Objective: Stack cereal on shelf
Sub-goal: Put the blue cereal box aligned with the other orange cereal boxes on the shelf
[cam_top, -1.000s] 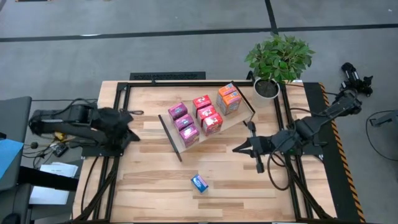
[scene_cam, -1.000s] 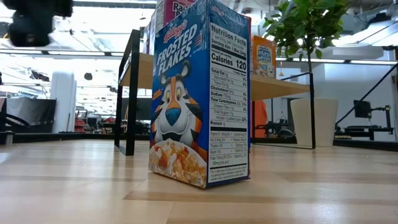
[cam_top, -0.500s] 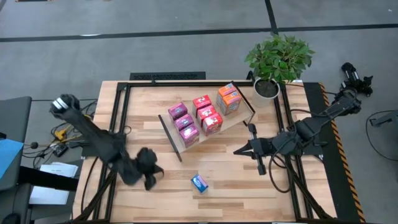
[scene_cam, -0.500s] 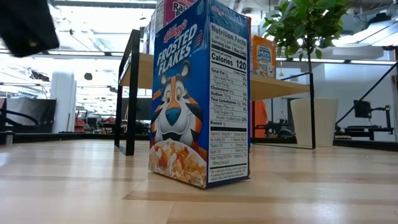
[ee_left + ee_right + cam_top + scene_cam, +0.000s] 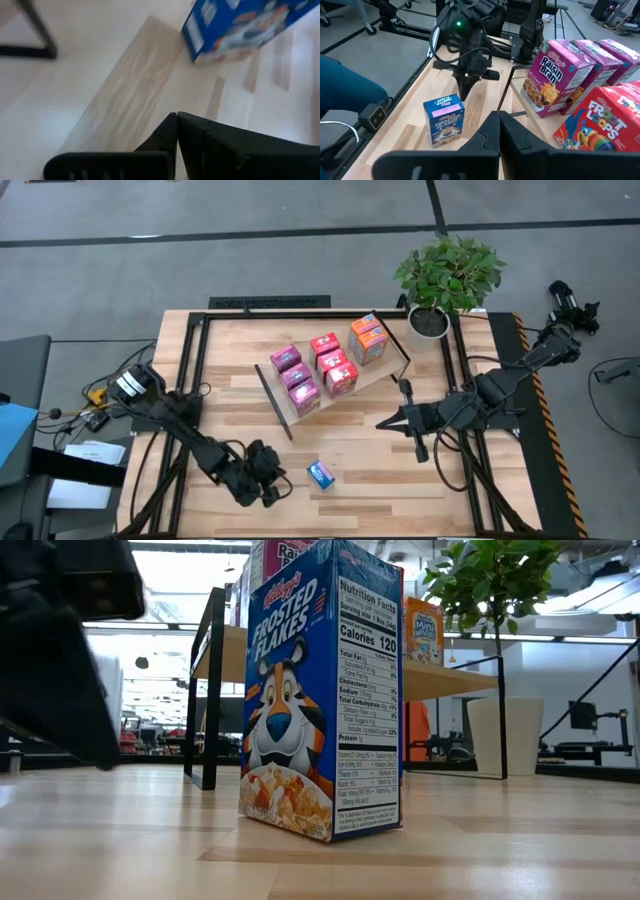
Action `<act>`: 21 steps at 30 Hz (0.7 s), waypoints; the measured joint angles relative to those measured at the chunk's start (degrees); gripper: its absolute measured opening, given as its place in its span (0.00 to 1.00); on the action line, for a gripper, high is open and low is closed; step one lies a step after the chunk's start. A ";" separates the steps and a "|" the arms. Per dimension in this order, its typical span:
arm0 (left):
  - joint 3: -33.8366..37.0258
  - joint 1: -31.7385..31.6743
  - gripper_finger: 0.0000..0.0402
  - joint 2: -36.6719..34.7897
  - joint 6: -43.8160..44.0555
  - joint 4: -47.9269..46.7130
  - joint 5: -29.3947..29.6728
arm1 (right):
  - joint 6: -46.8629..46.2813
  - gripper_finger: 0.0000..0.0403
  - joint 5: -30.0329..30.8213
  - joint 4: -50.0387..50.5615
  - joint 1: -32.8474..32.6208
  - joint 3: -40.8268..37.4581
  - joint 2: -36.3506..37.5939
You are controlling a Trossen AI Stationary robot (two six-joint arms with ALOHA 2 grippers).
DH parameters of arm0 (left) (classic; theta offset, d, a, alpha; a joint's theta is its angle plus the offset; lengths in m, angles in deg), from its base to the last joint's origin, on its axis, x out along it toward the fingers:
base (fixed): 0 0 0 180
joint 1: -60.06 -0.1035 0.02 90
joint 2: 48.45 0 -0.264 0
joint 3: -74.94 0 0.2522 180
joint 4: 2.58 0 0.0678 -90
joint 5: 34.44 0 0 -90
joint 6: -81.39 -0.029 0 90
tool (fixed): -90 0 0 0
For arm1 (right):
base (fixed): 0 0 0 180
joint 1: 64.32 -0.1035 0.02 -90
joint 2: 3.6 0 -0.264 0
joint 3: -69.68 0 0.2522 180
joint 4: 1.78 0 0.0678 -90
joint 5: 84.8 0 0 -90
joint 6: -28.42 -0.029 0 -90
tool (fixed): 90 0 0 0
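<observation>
High view first: my left gripper (image 5: 268,482) sits low over the near part of the table (image 5: 230,385), just beside the blue cereal box (image 5: 320,473), which stands alone on the bare boards, well apart from the shelf (image 5: 385,370). My left fingers are pressed together, tip against tip, gripping nothing; the left wrist view shows them (image 5: 176,131) meeting in a single point with the blue box (image 5: 240,25) ahead of them and not touching. From the right wrist view my left gripper (image 5: 467,90) hangs pointing down just behind the blue box (image 5: 444,120), close to it but with a gap between. My right gripper (image 5: 382,421) waits over the right side of the table, near the shelf's near edge, and its fingers (image 5: 495,132) are likewise clenched on nothing. The shelf lies slanted across the middle of the table, and its black end brackets (image 5: 272,402) show at both ends. On it stand the other boxes in three short rows: magenta-pink ones (image 5: 286,359) toward my left, red ones (image 5: 324,345) in the middle, orange ones (image 5: 366,332) toward the right. In the right wrist view the nearest magenta-pink box (image 5: 552,77) and a red box (image 5: 600,122) stand upright side by side. In the low view the blue box (image 5: 320,690) stands upright on the boards, with the shelf (image 5: 440,675) behind it. A potted plant (image 5: 445,275) stands at the far right corner of the table.
</observation>
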 joint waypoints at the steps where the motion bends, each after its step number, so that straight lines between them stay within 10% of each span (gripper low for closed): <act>1: 0.00 -0.54 0.00 0.14 -0.76 1.34 0.01 | -0.10 0.04 0.02 -0.02 0.17 0.00 0.00; 11: -0.09 -6.86 0.00 -0.93 -15.52 9.16 -7.87 | -7.82 0.09 -0.18 0.15 0.54 -0.01 -2.05; 21: -0.24 -6.82 0.00 3.62 -15.85 14.11 -2.05 | -11.90 0.04 -0.25 -0.52 -3.56 -0.04 -8.38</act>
